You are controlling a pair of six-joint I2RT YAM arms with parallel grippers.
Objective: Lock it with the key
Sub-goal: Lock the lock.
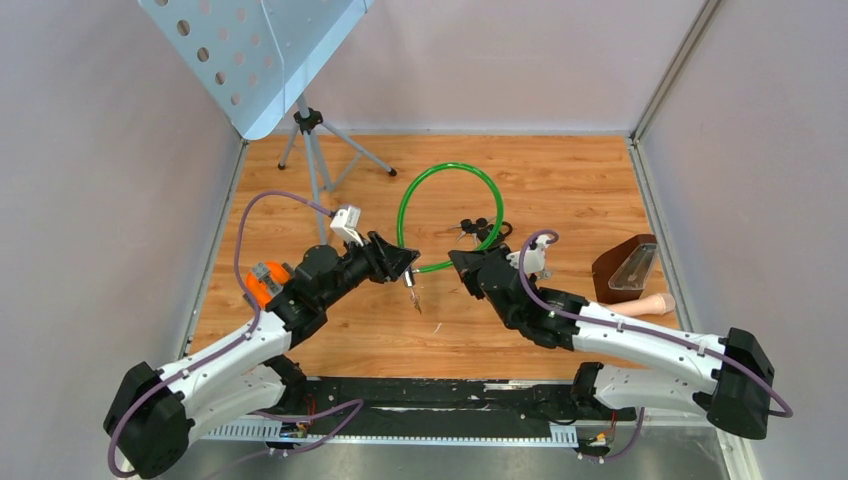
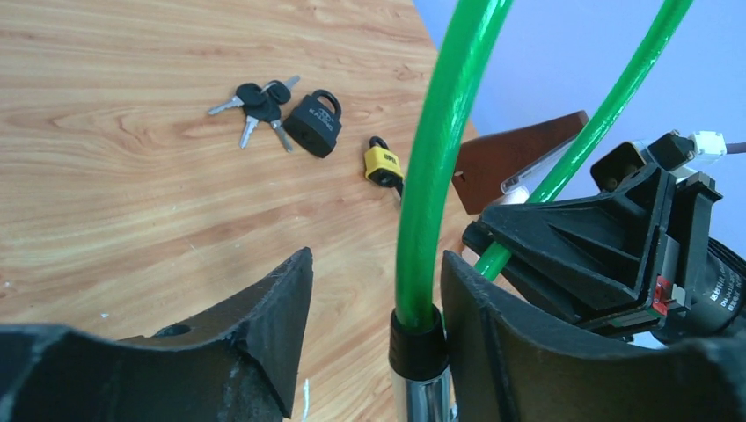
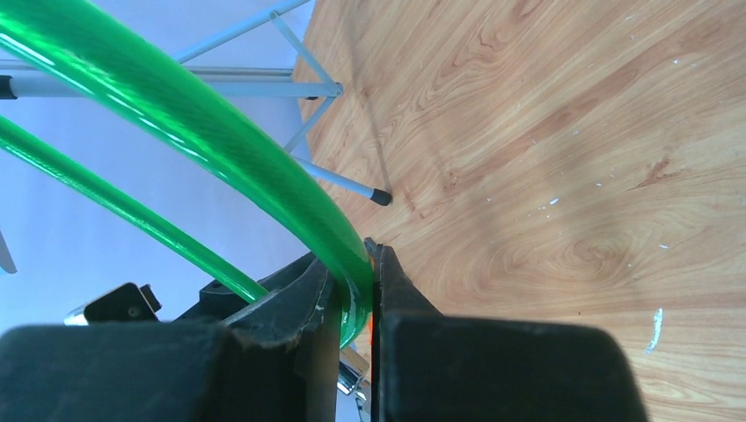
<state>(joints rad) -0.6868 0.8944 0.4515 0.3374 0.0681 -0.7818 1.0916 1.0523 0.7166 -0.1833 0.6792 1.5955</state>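
A green cable lock [image 1: 448, 200] loops above the wooden table between my two grippers. My right gripper [image 1: 462, 262] is shut on the cable [image 3: 347, 272] near one end. My left gripper [image 1: 405, 262] is open. The cable's other end, with a black collar [image 2: 419, 338] and a chrome lock barrel, stands between the left fingers and rests against the right-hand finger [image 2: 493, 334]. A bunch of keys [image 2: 255, 101], a black padlock [image 2: 314, 125] and a small yellow padlock [image 2: 383, 164] lie on the table beyond, seen in the top view behind the right gripper [image 1: 478, 228].
A music stand's tripod [image 1: 312, 140] stands at the back left, one foot [image 3: 380, 198] near the cable. A brown holder [image 1: 622, 268] with a clear piece and a pink object [image 1: 652, 303] sit at the right. My right gripper body [image 2: 616, 237] is close beside the left fingers.
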